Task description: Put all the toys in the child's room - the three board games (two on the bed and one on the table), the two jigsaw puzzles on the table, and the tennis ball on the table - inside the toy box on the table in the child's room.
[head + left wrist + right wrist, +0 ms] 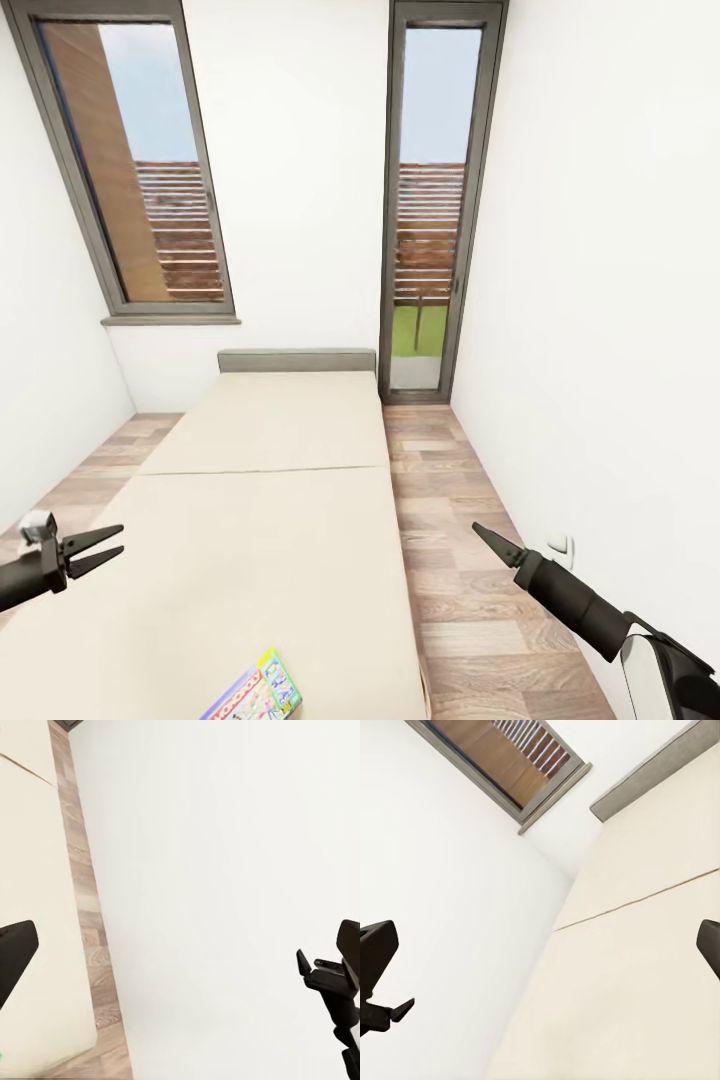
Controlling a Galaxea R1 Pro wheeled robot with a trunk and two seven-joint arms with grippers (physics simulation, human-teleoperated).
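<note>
A colourful Monopoly board game (pixel 252 692) lies flat near the foot of the bed (pixel 270 520), at the bottom edge of my head view and partly cut off by it. The bed is a long beige mattress with a seam across its middle and a low grey headboard (pixel 297 360) against the far white wall. My left hand (pixel 100 547) hovers over the bed's left side, well apart from the game, its two dark fingers spread and holding nothing. My right hand (pixel 487 538) hangs over the wood-plank floor (pixel 470 560) between the bed and the right wall; in the head view its fingers look like one point, but my right wrist view shows them wide apart and empty. Behind the headboard stand a slanted window (pixel 135 170) and a narrow glass door (pixel 430 200).
</note>
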